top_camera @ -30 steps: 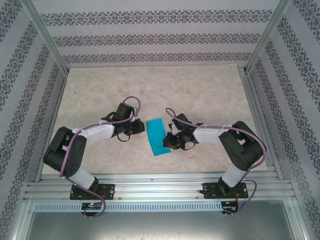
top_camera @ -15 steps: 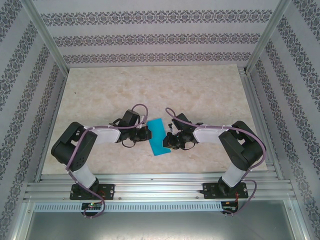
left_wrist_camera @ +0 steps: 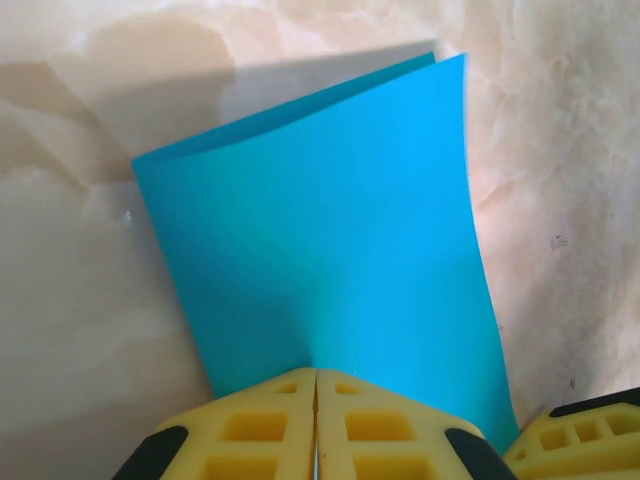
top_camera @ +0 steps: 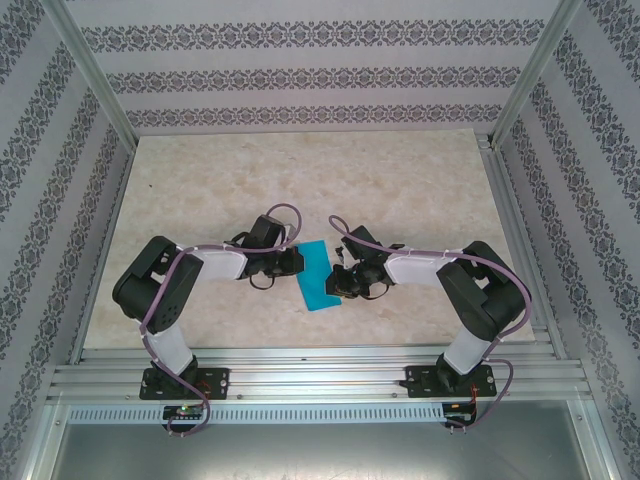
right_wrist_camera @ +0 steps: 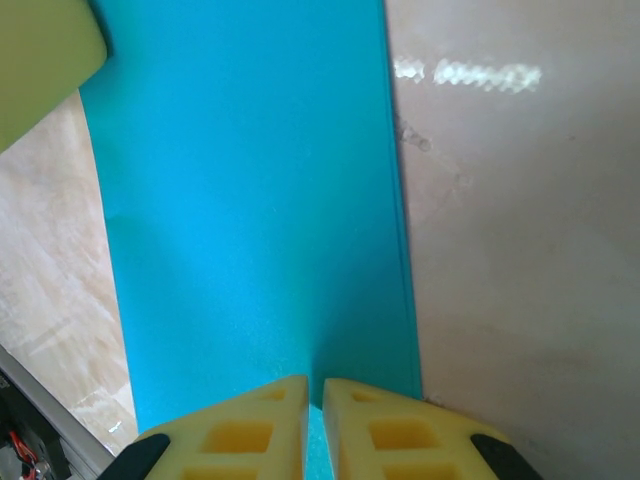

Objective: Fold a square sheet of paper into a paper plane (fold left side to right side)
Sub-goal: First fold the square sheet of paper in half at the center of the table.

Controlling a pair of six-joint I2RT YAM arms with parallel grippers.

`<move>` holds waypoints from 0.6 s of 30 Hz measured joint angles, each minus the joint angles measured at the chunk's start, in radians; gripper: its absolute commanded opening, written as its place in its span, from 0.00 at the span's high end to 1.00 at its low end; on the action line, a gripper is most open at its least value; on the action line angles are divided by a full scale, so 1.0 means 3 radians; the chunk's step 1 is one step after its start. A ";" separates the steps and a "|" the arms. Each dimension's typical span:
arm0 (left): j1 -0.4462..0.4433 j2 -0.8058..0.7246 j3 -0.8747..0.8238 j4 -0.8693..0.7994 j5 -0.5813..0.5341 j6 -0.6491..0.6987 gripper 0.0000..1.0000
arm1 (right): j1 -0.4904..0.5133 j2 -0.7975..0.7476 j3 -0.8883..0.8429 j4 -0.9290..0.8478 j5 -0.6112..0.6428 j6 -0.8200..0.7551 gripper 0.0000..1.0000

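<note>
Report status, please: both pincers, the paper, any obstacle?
Left pincer shut on sheet edge. Right pincer shut on opposite edge. Sheet folded in half, on table. No obstacle seen.

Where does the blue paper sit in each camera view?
Top external: blue paper lies centred on the beige marbled table, toward its near side.
Left wrist: paper fills the middle, down toward the bottom edge.
Right wrist: paper runs up the centre-left.
Shared landmark: the marbled tabletop bordering the paper.
</note>
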State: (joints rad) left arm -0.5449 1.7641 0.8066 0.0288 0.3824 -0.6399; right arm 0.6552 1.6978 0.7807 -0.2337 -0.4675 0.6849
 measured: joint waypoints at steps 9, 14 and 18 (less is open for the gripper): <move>-0.0006 0.0036 0.0074 -0.0071 -0.0065 0.0118 0.89 | 0.0014 0.0001 0.0010 -0.0017 0.0024 -0.0011 0.85; 0.0005 0.0036 0.0118 -0.0151 -0.0117 0.0187 0.87 | 0.0014 0.0005 0.0010 -0.0014 0.0025 -0.0013 0.85; 0.0053 0.0043 0.0167 -0.0200 -0.0191 0.0223 0.86 | 0.0014 0.0005 0.0010 -0.0014 0.0025 -0.0013 0.85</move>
State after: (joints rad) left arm -0.5289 1.7771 0.8566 -0.0311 0.3252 -0.5732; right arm 0.6594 1.6993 0.7837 -0.2379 -0.4599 0.6811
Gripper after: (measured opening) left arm 0.134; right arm 0.152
